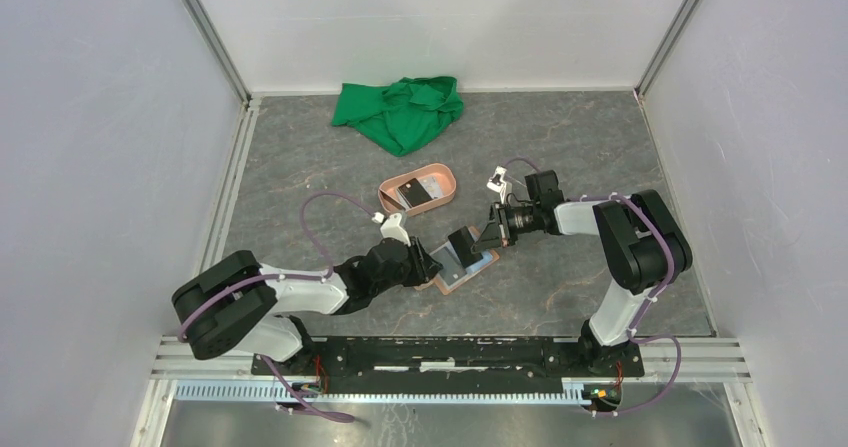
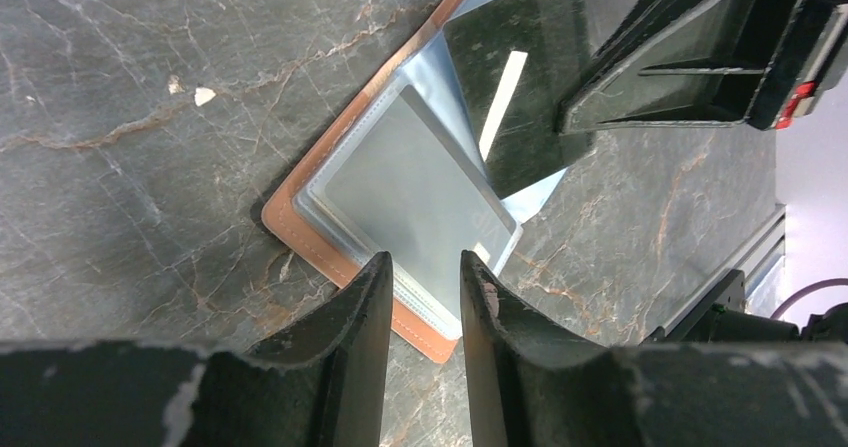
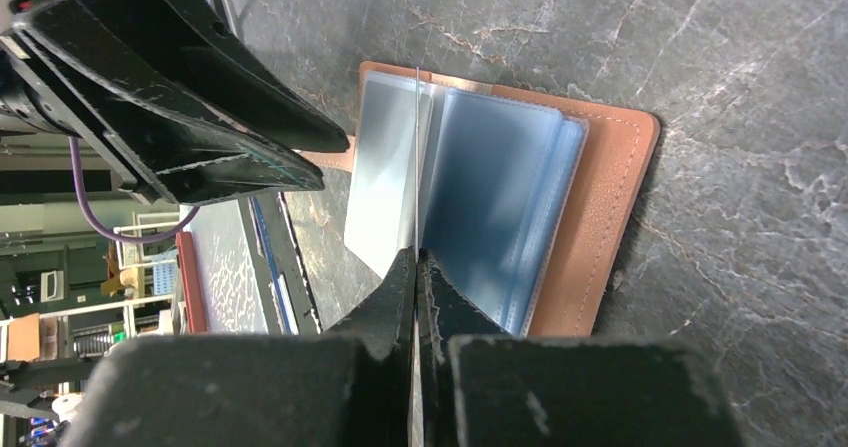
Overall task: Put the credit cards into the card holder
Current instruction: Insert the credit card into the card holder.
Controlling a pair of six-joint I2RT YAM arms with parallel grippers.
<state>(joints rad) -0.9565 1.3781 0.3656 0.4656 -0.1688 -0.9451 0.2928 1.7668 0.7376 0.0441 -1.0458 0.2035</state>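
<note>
Left tool [image 2: 424, 302] at card holder [image 2: 410, 187] edge, right tool [image 3: 415, 263] pinching card [image 2: 548, 67]

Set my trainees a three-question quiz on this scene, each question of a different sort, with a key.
1. What colour is the tray?
2. The right gripper is shut on: A the card; B the tray; C nothing.
3. True or false: the holder lies folded shut.
Key: 1 pink; 2 A; 3 false, it lies open.
</note>
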